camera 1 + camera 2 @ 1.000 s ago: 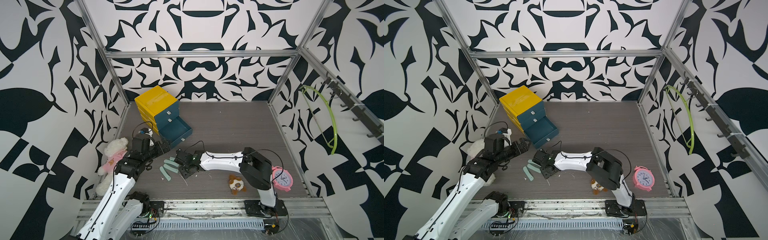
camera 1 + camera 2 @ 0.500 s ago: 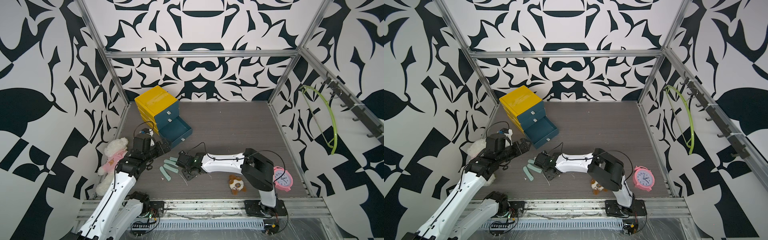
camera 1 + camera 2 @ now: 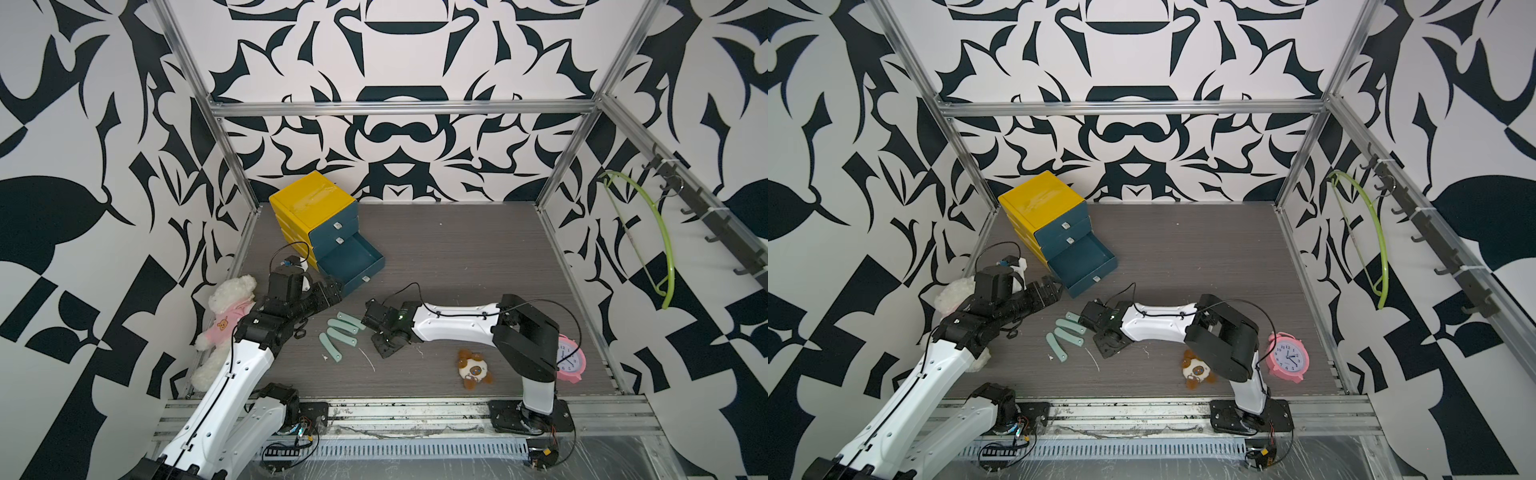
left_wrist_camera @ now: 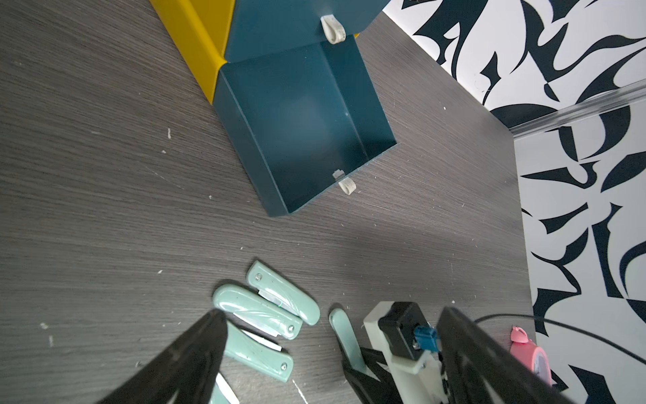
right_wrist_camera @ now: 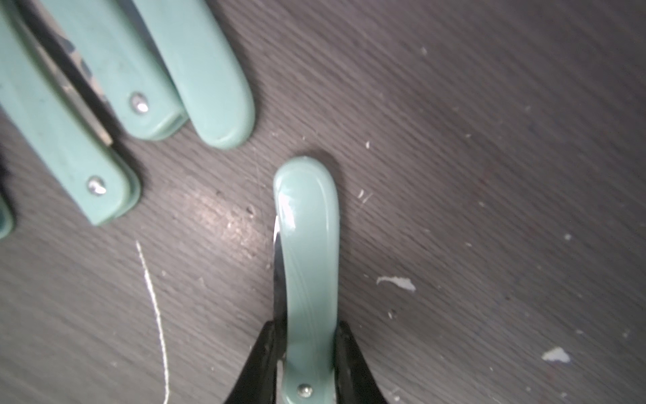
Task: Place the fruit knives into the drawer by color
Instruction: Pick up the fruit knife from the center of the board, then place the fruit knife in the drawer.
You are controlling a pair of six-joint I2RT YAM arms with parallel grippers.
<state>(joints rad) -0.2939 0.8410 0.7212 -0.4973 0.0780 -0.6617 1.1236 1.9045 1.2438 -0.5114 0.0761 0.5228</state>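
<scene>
Fruit knives (image 3: 341,336) lie toward the table's (image 3: 457,257) front left; your right gripper (image 5: 307,327) pinches one mint knife (image 5: 311,252) at its rivet end, and your left gripper (image 3: 334,291) stands wide open by the drawer (image 3: 351,257).

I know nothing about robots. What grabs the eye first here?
The bold black-and-white walls surround everything. At the far left of the table stands a yellow chest with its bottom drawer pulled open and empty. Near the front, the right end effector pinches one mint knife beside the others.
</scene>
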